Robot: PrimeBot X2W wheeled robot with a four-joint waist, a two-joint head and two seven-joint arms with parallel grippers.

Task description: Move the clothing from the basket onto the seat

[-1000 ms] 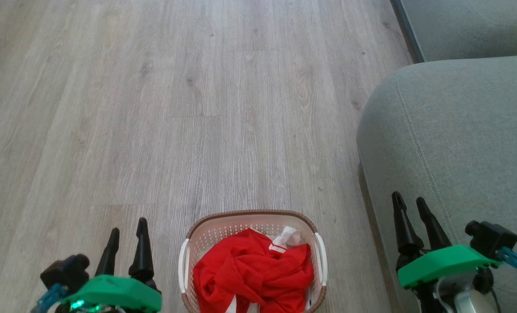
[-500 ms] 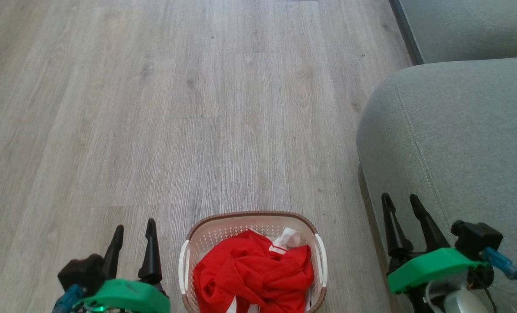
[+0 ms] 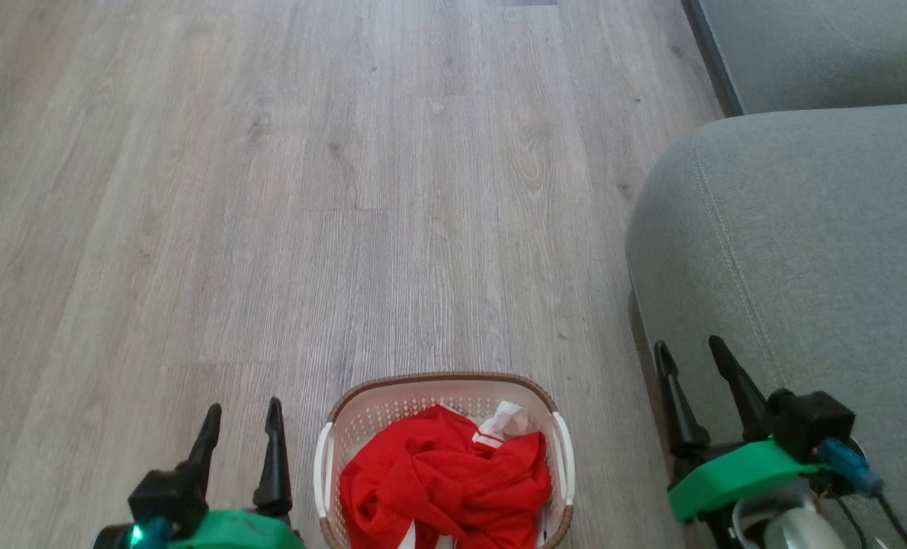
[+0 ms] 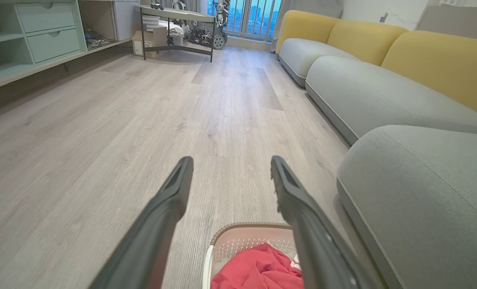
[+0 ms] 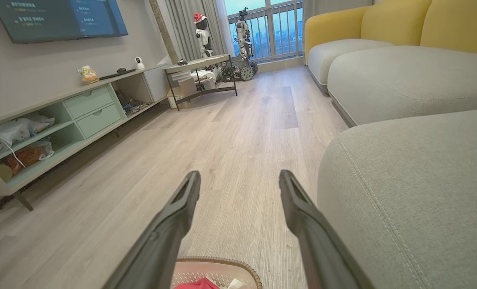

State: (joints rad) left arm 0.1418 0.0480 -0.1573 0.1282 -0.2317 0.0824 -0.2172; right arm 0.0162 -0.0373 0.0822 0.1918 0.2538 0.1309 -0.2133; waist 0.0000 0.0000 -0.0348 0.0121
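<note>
The cream basket (image 3: pixel 331 469) with its brown braided rim stands on the wood floor at the bottom centre of the head view, heaped with crumpled red clothing (image 3: pixel 442 480) showing white trim. The grey-green seat (image 3: pixel 796 236) rises just right of it. My left gripper (image 3: pixel 243 412) is open left of the basket, holding nothing. My right gripper (image 3: pixel 689 349) is open at the seat's front edge, right of the basket. The left wrist view shows the basket (image 4: pixel 238 237) and clothing (image 4: pixel 258 269) between its fingers; the right wrist view shows the basket's rim (image 5: pixel 222 263) and the seat (image 5: pixel 415 188).
A second grey cushion (image 3: pixel 819 46) lies beyond the seat, with yellow backrests (image 4: pixel 443 64) behind. Far across the floor stand a mint shelf unit (image 5: pixel 41 128), a low table (image 5: pixel 202 68) and a wall screen (image 5: pixel 57 18). Wood floor (image 3: pixel 308 191) stretches ahead.
Both grippers have drifted inward toward the basket, the left one to the right and lower, the right one to the left. Basket and clothing lie as before.
</note>
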